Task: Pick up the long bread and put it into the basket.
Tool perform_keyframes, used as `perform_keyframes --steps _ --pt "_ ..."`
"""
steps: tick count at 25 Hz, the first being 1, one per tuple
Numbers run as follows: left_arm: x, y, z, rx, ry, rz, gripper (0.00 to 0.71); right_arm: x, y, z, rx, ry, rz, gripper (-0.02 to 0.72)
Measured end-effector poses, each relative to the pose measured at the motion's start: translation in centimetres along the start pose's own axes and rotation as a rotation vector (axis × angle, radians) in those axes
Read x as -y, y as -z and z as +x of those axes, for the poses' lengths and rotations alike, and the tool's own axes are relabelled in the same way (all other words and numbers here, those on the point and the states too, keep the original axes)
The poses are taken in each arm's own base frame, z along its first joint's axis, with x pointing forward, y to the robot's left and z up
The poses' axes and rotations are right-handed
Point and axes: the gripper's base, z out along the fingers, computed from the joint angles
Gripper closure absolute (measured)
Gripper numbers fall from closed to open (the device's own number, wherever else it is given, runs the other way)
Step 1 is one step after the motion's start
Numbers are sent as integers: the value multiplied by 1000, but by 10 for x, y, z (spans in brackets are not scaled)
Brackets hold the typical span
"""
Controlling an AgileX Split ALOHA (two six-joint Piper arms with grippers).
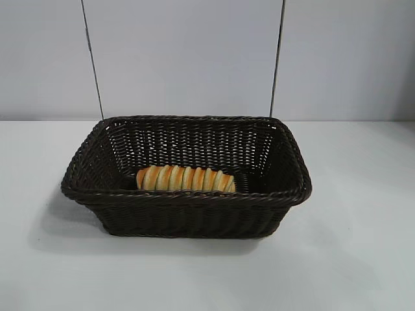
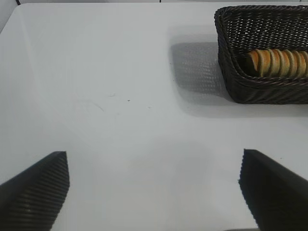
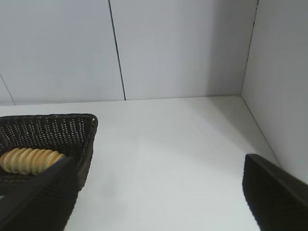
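The long bread (image 1: 185, 179), golden-yellow with orange-brown ridges, lies inside the dark brown wicker basket (image 1: 188, 197) near its front wall. It also shows in the left wrist view (image 2: 278, 62) and in the right wrist view (image 3: 30, 160), inside the basket (image 2: 231, 67) (image 3: 89, 132). My left gripper (image 2: 154, 180) is open and empty over bare table, well away from the basket. My right gripper (image 3: 161, 185) is open and empty, beside the basket's end. Neither arm shows in the exterior view.
The white table (image 1: 363, 259) stretches around the basket on all sides. A white wall (image 1: 194, 52) with two thin dark vertical lines stands behind. In the right wrist view a side wall (image 3: 284, 72) borders the table.
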Motion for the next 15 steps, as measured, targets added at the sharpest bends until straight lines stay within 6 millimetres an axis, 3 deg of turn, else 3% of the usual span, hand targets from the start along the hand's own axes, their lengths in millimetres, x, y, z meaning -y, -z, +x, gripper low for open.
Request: perform_keyframes --steps 7,15 --pt "0 0 0 0 0 0 16 2 -33 23 -97 -7 2 38" --pt "0 0 0 0 0 0 16 2 -35 23 -90 -7 4 38"
